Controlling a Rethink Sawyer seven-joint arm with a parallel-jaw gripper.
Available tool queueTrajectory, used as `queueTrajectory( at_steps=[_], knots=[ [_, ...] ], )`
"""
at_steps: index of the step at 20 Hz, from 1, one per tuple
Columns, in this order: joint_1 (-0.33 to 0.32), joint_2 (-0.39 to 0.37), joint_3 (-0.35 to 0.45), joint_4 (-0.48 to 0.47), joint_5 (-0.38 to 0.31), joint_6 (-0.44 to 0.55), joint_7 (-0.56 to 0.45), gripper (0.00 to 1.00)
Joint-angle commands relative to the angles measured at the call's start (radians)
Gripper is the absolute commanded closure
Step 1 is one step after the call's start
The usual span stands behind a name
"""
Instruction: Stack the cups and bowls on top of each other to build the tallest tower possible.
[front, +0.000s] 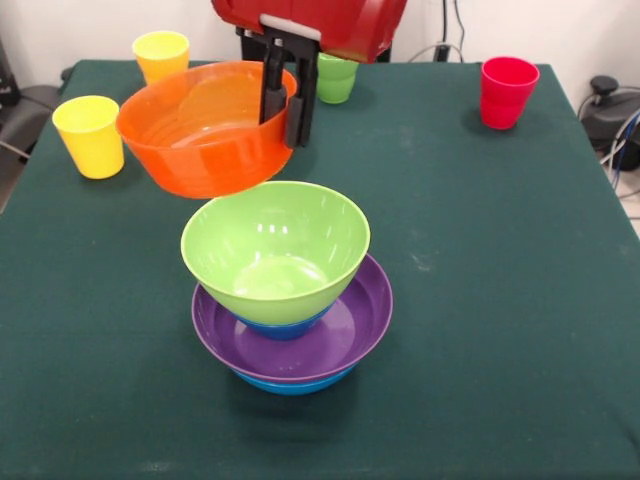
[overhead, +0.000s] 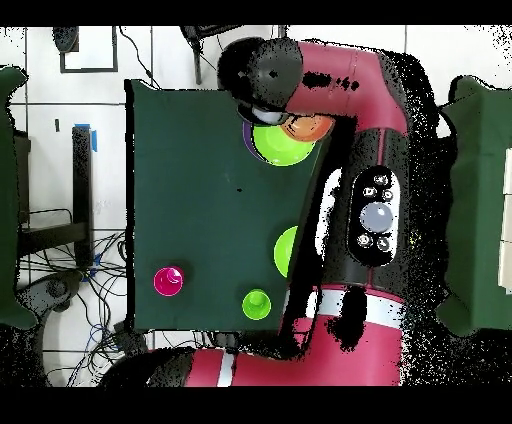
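Fingers (front: 283, 100) seemingly pinch the orange bowl's (front: 200, 135) rim.

- We see a robotics lab — a red arm (overhead: 355, 150) mounted at a green-covered bench (front: 500, 300).
- We note loose cables (overhead: 60, 270) across a tiled floor (overhead: 50, 110).

Dark green bench (front: 520, 300). Holds four cups near the far side: yellow cup (front: 90, 135), orange-yellow cup (front: 161, 55), light green cup (front: 335, 80), red cup (front: 507, 92). Carries the big blue bowl (front: 295, 384) in the middle, under the tower of bowls (front: 285, 290).
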Motion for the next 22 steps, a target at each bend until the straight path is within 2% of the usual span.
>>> queueTrajectory(
  at_steps=[1,22],
  knots=[
    [0.035,0.022,0.052,0.149,0.006,-0.066,0.085,1.00],
    [0.036,0.027,0.040,0.207,0.008,-0.145,0.092,1.00]
  ],
)
